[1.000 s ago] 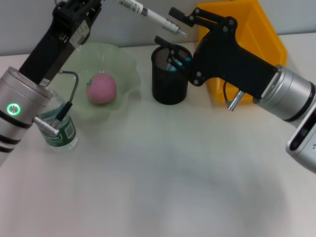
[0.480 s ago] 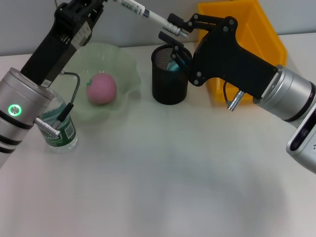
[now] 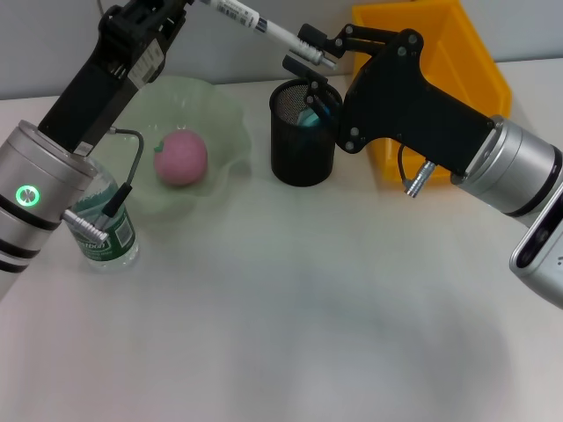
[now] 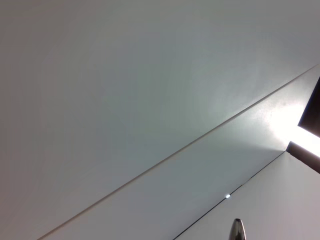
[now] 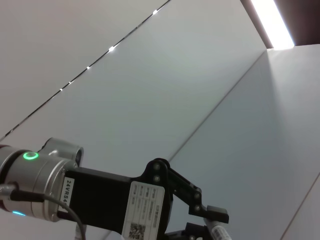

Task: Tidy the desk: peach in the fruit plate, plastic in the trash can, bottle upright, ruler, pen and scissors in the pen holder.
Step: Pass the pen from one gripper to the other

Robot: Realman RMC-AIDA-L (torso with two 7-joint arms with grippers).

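Against the frame a second back, my right gripper (image 3: 310,58) had closed and now had its fingers around the capped tip of the pen (image 3: 264,28); against the half-second frame nothing had shifted at all. The pen lay slanted in the air above the black mesh pen holder (image 3: 302,134), its upper end running up to the left gripper (image 3: 180,5) at the top edge of the head view. I could not tell whether the left fingers were clamped on it there, since the frame cut them off. In the right wrist view I saw the left gripper (image 5: 200,220) from below, with the white pen (image 5: 218,233) sitting at its fingertips.

The peach (image 3: 181,157) sat in the pale green fruit plate (image 3: 224,119), and the bottle (image 3: 107,224) stood upright just in front of the plate, partly behind the left forearm. The pen holder stood close beside the plate on its right, already holding something blue-green, with the yellow bin (image 3: 456,54) behind my right arm. Room between holder and bin looked tight; the right arm body hung over that gap.

The white desk (image 3: 290,334) in front ran open and bare toward me, with soft shadows on it. Both wrist cameras pointed up at a pale ceiling with panel seams and a bright strip light (image 5: 272,22).
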